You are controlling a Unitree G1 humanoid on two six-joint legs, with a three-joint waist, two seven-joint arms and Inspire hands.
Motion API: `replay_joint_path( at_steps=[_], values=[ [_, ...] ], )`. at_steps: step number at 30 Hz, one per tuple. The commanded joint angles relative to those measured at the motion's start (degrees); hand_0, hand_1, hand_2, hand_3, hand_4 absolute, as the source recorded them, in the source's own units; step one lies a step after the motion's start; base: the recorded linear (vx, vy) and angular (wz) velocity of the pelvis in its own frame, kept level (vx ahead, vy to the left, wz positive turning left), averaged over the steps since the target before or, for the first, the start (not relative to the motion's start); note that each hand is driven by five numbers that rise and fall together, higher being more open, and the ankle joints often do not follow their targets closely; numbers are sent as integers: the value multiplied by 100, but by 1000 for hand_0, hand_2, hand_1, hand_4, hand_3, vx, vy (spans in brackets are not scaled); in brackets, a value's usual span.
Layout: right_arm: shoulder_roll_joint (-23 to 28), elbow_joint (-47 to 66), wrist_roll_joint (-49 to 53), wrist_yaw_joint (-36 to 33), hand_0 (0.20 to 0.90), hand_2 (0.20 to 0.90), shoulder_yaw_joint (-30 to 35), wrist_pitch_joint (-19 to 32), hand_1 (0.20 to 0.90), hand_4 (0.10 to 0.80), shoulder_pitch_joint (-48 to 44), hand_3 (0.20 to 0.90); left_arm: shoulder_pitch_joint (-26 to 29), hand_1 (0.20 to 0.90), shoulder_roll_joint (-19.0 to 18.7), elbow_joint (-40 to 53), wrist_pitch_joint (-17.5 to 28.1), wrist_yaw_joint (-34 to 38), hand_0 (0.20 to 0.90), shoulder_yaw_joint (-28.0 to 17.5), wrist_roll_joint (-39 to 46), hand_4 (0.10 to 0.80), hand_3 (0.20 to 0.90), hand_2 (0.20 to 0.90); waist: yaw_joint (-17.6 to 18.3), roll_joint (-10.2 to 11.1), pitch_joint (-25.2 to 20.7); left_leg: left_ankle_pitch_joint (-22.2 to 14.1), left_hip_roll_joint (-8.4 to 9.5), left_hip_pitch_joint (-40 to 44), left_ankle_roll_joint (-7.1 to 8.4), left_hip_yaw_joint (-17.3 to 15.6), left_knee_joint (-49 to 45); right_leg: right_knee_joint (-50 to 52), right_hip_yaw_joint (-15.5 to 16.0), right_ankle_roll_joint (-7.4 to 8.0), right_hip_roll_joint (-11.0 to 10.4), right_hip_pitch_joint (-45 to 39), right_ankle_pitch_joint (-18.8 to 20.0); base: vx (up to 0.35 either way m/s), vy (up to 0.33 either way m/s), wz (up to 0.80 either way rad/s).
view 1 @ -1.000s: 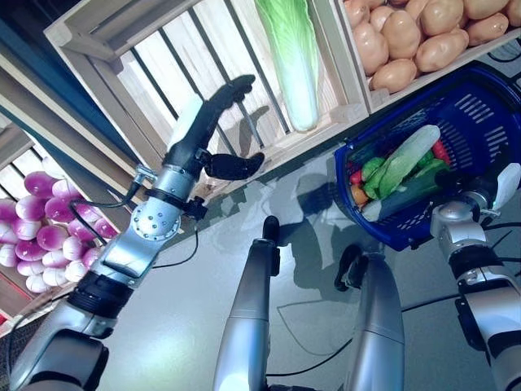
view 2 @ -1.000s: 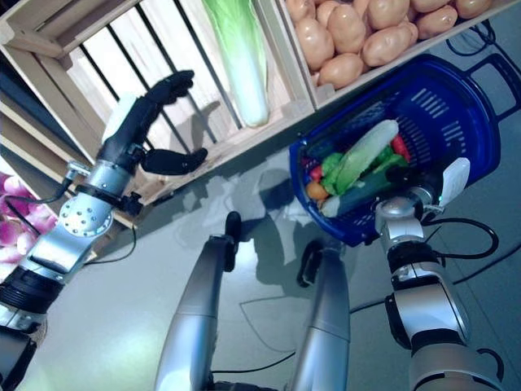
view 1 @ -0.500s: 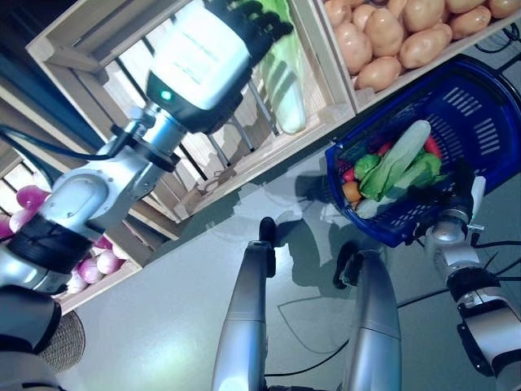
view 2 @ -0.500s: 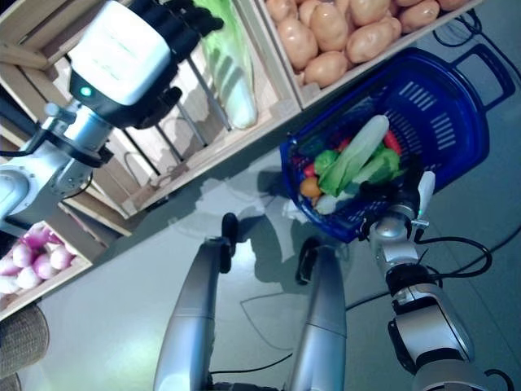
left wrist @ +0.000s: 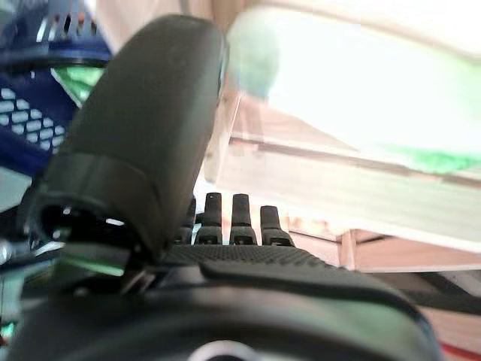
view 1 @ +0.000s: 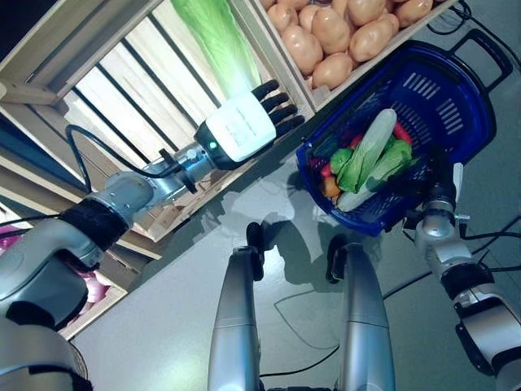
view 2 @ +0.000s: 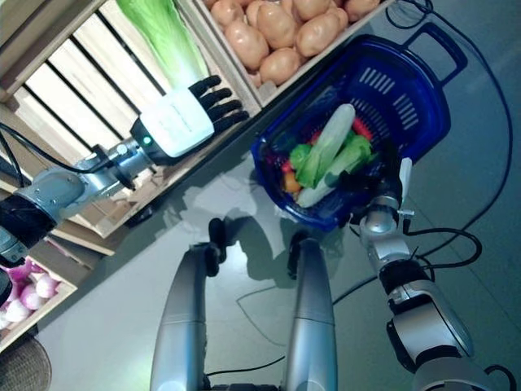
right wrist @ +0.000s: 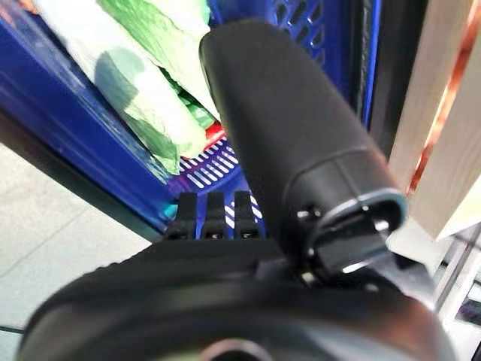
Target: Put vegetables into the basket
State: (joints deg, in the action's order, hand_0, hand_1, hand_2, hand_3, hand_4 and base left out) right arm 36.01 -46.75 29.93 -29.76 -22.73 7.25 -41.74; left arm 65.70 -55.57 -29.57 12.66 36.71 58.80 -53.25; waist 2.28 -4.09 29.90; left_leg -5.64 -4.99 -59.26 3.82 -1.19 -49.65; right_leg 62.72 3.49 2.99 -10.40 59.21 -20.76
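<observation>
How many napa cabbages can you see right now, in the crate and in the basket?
3: one napa cabbage lying in the slatted wooden crate above the left hand, two on top in the blue basket. Others may be buried underneath.

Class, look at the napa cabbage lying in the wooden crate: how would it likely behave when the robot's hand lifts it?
The napa cabbage is long, so it may sag or tip if lifted at one end. Its leafy green top probably flops and bruises; the pale base near the left hand looks firmer to grasp.

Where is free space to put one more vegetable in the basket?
The basket's far end, between the cabbages and the handle, is bare. The near end by the right hand is crowded with greens.
</observation>
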Motion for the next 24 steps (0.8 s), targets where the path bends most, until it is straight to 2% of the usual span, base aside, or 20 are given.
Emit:
replay_joint_path(
  at_steps=[1, 6, 13, 18, 24],
  values=[
    [481, 240, 143, 3, 900, 900, 162, 446, 900, 800, -284, 900, 512, 900, -67, -324, -464, 173, 900, -317, 80, 800, 900, 900, 86, 91, -10, -805, -105, 754, -158, -446, 101, -830, -113, 72, 114, -504, 754, -24, 50, -5],
    [602, 285, 288, 77, 900, 900, 206, 523, 900, 800, -258, 900, 333, 900, -19, -926, -1124, 317, 900, -430, -135, 800, 900, 900, 121, 109, -10, -776, -132, 787, -106, -472, 158, -967, -123, 86, 103, -571, 789, -10, 23, -2],
    [643, 463, 328, 47, 900, 900, 344, 542, 900, 800, -79, 900, 75, 900, 33, -1424, -1653, 419, 900, -772, -300, 800, 900, 900, 132, 136, -10, -764, -132, 747, -83, -470, 189, -1016, -98, 89, 71, -539, 803, 0, 0, 0],
    [710, 663, 356, 33, 900, 900, 382, 523, 900, 800, -56, 900, 2, 900, 11, -1506, -1838, 458, 900, -897, -837, 800, 900, 900, 152, 158, -10, -772, -134, 684, -73, -467, 208, -1054, -111, 86, 81, -484, 808, 0, 0, 0],
    [769, 971, 337, 0, 900, 900, 430, 397, 900, 800, 68, 900, 4, 900, -52, -1467, -1798, 628, 900, -956, -1119, 800, 900, 900, 177, 179, -10, -778, -148, 621, -81, -480, 213, -999, -132, 94, 66, -419, 790, -2, 9, -2]
  ],
)
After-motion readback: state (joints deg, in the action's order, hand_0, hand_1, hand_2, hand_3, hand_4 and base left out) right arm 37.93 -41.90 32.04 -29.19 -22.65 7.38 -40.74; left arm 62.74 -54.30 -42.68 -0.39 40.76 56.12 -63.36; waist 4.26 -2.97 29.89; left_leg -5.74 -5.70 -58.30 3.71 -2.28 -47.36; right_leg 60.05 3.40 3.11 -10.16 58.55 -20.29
